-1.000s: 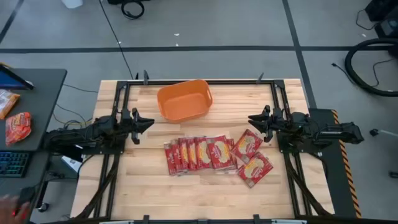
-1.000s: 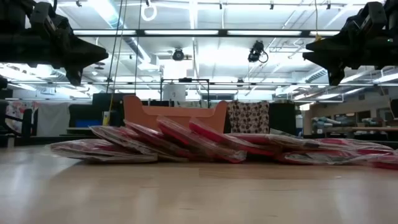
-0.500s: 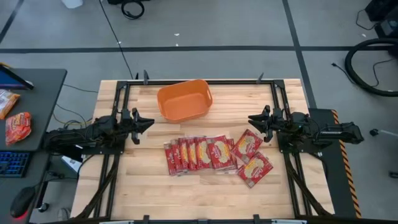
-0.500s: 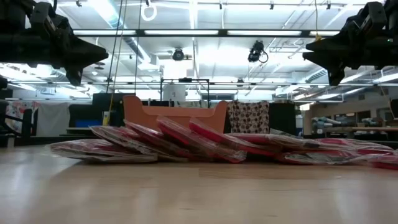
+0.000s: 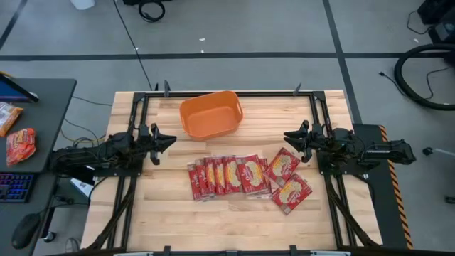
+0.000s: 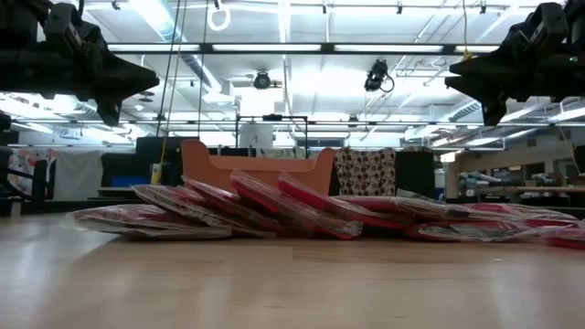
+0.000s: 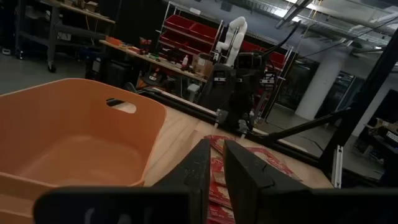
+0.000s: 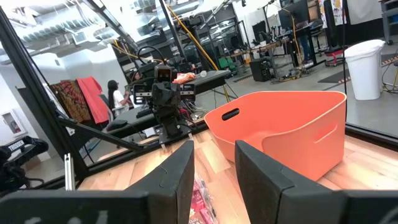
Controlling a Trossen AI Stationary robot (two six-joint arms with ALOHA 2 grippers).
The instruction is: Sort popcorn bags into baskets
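**Red packets fanned on the wood, both arms waiting above**

The flat red popcorn bags with yellow-cream ovals (image 5: 229, 176) lay in an overlapping row at the middle of the pale wooden surface (image 5: 170, 213), each leaning on its neighbour like shingles. Their long axes ran from the near edge toward the far edge, while the row itself ran left to right. Two more red packets (image 5: 288, 181) lay at the right end, turned diagonally and partly overlapping. The low view showed the bags (image 6: 265, 212) tilted, one edge raised off the wood.

They looked light, thin and somewhat floppy, with a slick wrapper. A raised free edge or a white sealed end was probably the best place to pinch, taking the end packet so the rest would not drag along.

The orange rounded-rectangular plastic basket (image 5: 210, 114) stood empty beyond the row, toward the far edge, apart from the bags.

The left pincer (image 5: 162, 139) hovered above the surface left of the row, its fingers pressed nearly together. The right pincer (image 5: 293, 137) hovered just beyond the diagonal packets, fingers slightly spread, holding nothing.
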